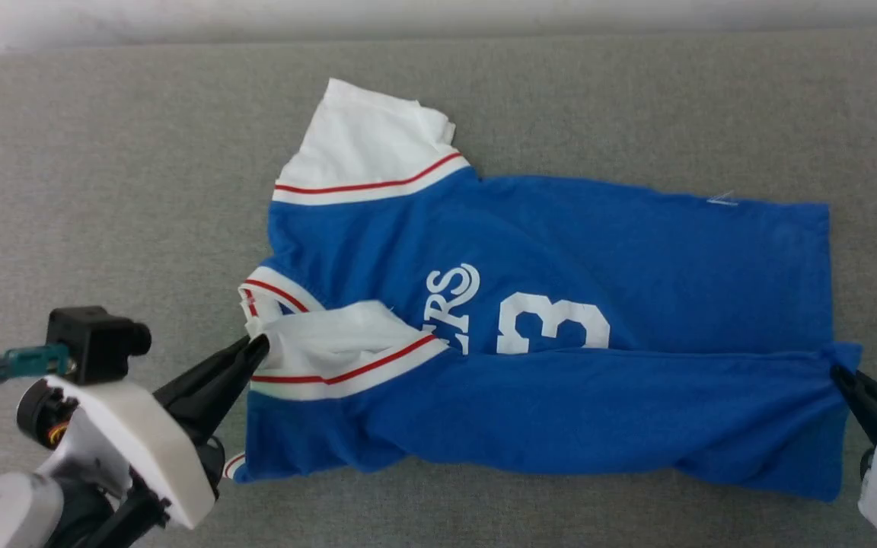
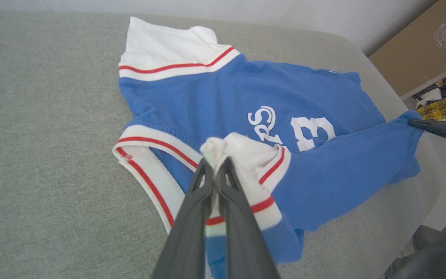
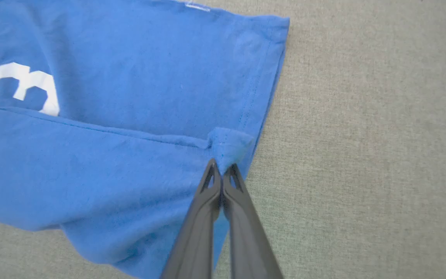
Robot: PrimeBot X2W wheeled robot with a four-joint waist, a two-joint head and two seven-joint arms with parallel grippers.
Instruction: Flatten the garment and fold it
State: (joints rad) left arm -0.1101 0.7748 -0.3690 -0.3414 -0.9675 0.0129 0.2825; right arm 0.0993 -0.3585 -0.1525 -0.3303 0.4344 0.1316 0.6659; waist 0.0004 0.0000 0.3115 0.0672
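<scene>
**Head view:** garment [image 1: 560,243] lies sideways on the grey cloth-covered tabletop [image 1: 103,190], collar [image 1: 275,289] to my left, hem to my right. It is mostly flat. The near long edge is turned over onto the chest and covers the lower part of the white number [image 1: 553,323]. Left jaws are pinched tight on the near sleeve [image 1: 332,335]. Right jaws are pinched on the near hem corner [image 1: 842,358]. Far sleeve [image 1: 366,144] lies spread out, unfolded.

**Left wrist view:** left jaws are closed on a bunch of the near sleeve [image 2: 242,149], over the chest. Right jaws come in at the right edge, nipping the hem corner [image 2: 410,118]. Beyond the tabletop there is a brown cardboard box [image 2: 409,58], contents not visible. Below it is a heap of clothes [image 2: 445,104], one of them yellow plaid. I can't tell what holds them.

**Right wrist view:** right jaws are clamped on a small tuck of the hem corner [image 3: 229,143]. The fold line runs left across the garment [image 3: 130,69].

**Status, my read:** flattening is about done. The first lengthwise fold is under way but not laid down or released. To do: let go, fold the far side with its sleeve, then fold crosswise.
</scene>
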